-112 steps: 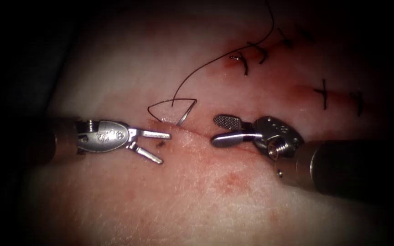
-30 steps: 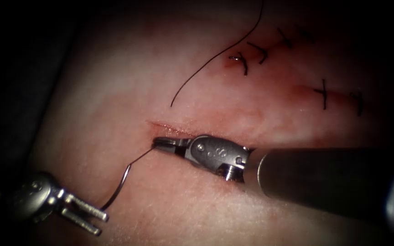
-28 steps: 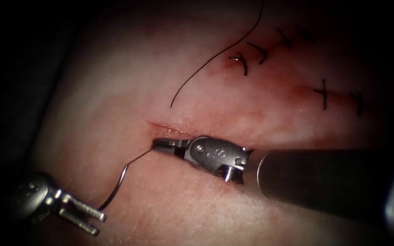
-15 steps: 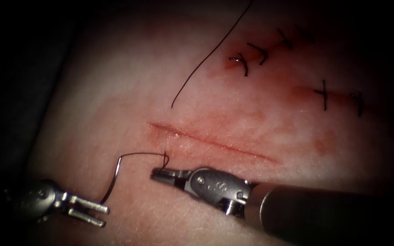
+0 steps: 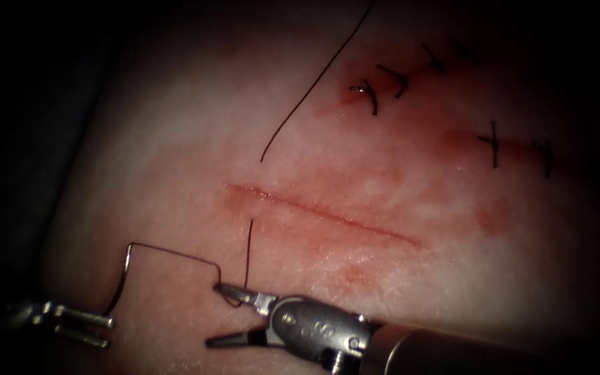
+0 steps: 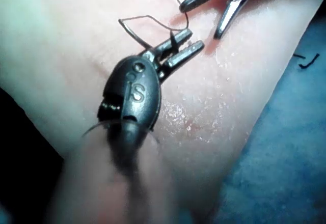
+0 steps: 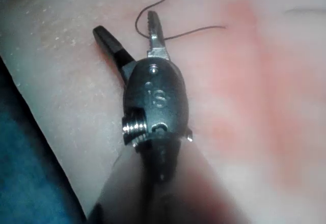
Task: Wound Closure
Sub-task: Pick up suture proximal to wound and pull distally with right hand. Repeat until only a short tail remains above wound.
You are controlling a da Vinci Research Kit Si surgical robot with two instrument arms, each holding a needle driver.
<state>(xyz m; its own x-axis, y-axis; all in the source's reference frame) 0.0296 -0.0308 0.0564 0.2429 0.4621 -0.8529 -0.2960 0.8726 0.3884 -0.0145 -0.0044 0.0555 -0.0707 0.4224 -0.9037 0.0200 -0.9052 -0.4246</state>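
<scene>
Endoscope view: left tool grips needle; right tool jaws apart.

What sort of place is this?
Likely a surgical practice bench: two thin robot tools, left tool holding a curved needle, work over a slab of tissue bearing a cut and stitches.

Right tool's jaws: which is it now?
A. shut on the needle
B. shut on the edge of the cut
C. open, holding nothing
C: the right tool has its jaws spread apart, with the thread lying by one of them. The left tool holds the needle near one end, out of the tissue.
</scene>
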